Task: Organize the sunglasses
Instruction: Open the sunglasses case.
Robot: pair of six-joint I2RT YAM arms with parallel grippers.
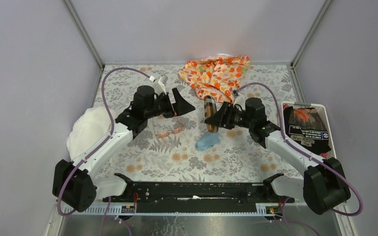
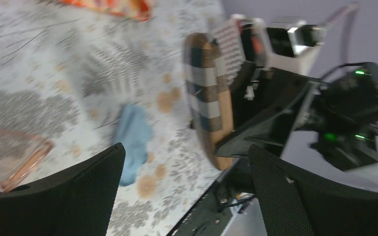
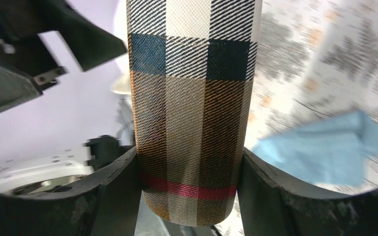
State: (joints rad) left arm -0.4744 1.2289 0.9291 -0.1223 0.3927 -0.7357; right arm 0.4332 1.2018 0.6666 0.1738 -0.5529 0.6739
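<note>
The sunglasses (image 1: pixel 166 129) with a thin orange-pink frame lie on the floral table under my left arm; one frame corner shows in the left wrist view (image 2: pixel 27 164). My left gripper (image 1: pixel 183 103) is open and empty, above the table between the sunglasses and the case. My right gripper (image 1: pixel 215 117) is shut on the brown plaid case (image 1: pixel 209 114), which is closed and gripped near one end (image 3: pixel 192 123). The case also shows in the left wrist view (image 2: pixel 209 98). A small blue cloth (image 1: pixel 207 141) lies just in front of the case.
An orange leaf-print fabric bag (image 1: pixel 215 74) lies at the back centre. A white cloth (image 1: pixel 87 129) lies at the left edge. A white tray (image 1: pixel 327 122) with dark packaged items sits at the right. Grey walls enclose three sides.
</note>
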